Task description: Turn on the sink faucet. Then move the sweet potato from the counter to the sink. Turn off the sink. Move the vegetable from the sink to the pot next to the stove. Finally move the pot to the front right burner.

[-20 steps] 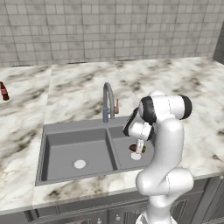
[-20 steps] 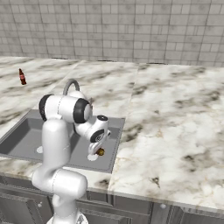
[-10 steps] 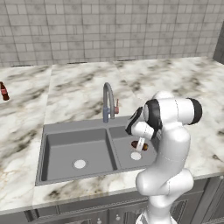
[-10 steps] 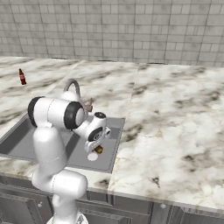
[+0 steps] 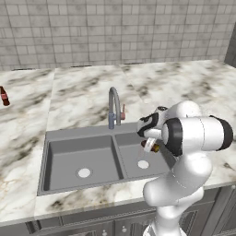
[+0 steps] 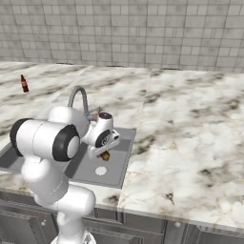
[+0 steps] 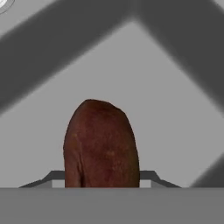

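Observation:
My gripper is shut on the sweet potato, a reddish-brown lump held a little above the narrower right bowl of the sink. From the right base view the gripper hangs with the sweet potato just above the round drain. In the hand view the sweet potato stands between the fingertips, with a grey sink corner behind it. The sink faucet rises behind the divider, its reddish lever on the right. The pot, stove and burner are out of view.
A dark red bottle stands far left on the marble counter. The wide left bowl has its own drain. A tiled wall closes the back. My white arm rises close in front of the sink's right end.
The hand has risen slightly with the sweet potato still in its grip. The arm's big elbow joint has swung outward and toward the camera. The sink and faucet stand as before.

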{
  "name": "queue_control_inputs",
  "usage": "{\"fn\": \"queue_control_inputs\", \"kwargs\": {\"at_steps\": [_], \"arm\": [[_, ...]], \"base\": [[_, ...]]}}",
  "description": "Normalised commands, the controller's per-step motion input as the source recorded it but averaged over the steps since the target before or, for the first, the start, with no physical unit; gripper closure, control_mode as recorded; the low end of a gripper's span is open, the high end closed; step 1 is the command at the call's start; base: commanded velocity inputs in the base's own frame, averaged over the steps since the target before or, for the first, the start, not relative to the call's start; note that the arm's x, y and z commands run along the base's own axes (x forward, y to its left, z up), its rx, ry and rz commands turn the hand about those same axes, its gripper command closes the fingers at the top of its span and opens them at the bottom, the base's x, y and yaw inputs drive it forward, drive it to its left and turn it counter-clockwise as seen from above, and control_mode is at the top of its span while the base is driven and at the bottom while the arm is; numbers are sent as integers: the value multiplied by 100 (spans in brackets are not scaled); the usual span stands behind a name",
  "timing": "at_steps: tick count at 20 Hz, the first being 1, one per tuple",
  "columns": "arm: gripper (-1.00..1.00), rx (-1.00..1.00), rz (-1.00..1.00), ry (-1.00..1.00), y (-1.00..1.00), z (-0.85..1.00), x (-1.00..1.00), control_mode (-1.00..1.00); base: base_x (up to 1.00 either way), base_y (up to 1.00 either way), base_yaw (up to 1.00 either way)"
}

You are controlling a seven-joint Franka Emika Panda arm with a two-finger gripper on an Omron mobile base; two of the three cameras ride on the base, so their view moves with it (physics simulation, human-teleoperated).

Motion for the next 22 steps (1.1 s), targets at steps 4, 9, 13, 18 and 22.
{"fn": "queue_control_inputs", "kwargs": {"at_steps": [4,9,13,18,22], "arm": [[100,0,-15,7,-7,75,-15,-100],[100,0,-15,8,-7,66,-18,-100],[100,0,-13,8,-4,51,-20,-100],[100,0,-11,6,-1,41,-22,-100],[100,0,-9,6,-1,29,-23,-100]], "base": [[0,0,0],[0,0,0],[0,0,0],[0,0,0],[0,0,0]]}}
